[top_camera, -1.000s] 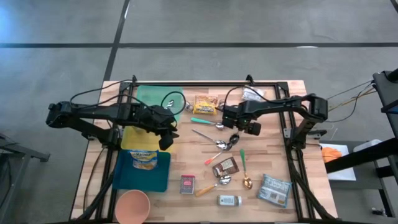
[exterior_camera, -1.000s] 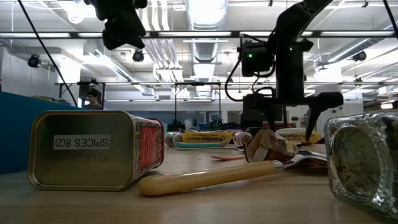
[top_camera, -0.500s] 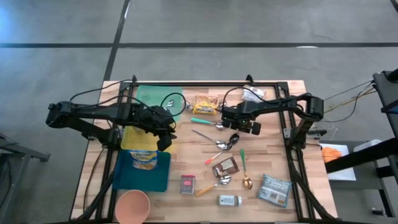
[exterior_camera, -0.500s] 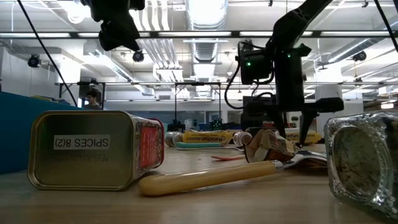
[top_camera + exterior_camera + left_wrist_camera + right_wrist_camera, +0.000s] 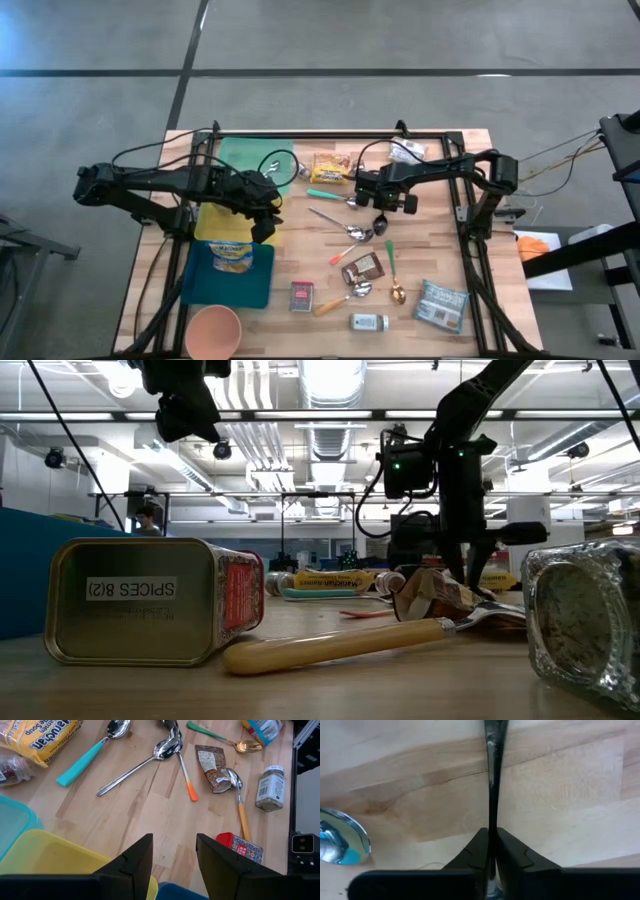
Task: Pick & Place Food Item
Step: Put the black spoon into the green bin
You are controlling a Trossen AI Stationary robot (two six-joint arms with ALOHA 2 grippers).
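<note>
My right gripper (image 5: 380,214) points down at mid-table, shut on a thin dark spoon (image 5: 492,775). A silver spoon (image 5: 352,232) lies just beside it, and a teal-handled spoon (image 5: 330,197) lies on the far side. Food packets lie flat on the wood: a yellow one (image 5: 330,168) at the back, a brown one (image 5: 363,267) and a grey-blue one (image 5: 441,303) nearer the front. My left gripper (image 5: 172,857) hangs open above the yellow tub (image 5: 222,222), touching nothing. My right gripper pinches the dark spoon's thin handle (image 5: 493,822) between its two fingers (image 5: 476,851). The fingers come from above, pointing down, one on each side of the handle. The handle runs on past the fingertips, low over the wood; whether it is lifted I cannot tell.
At the left stand a green lid (image 5: 250,160), the yellow tub and a blue tub (image 5: 235,272) holding a packet. Along the front are a pink bowl (image 5: 213,332), a red spice tin (image 5: 301,296), a yellow-handled spoon (image 5: 338,298) and a spice jar (image 5: 369,322).
My right gripper has shut: its fingers stood wide apart over the dark spoon and are now closed on its handle. It has also sunk a little toward the table. The left arm has kept still.
</note>
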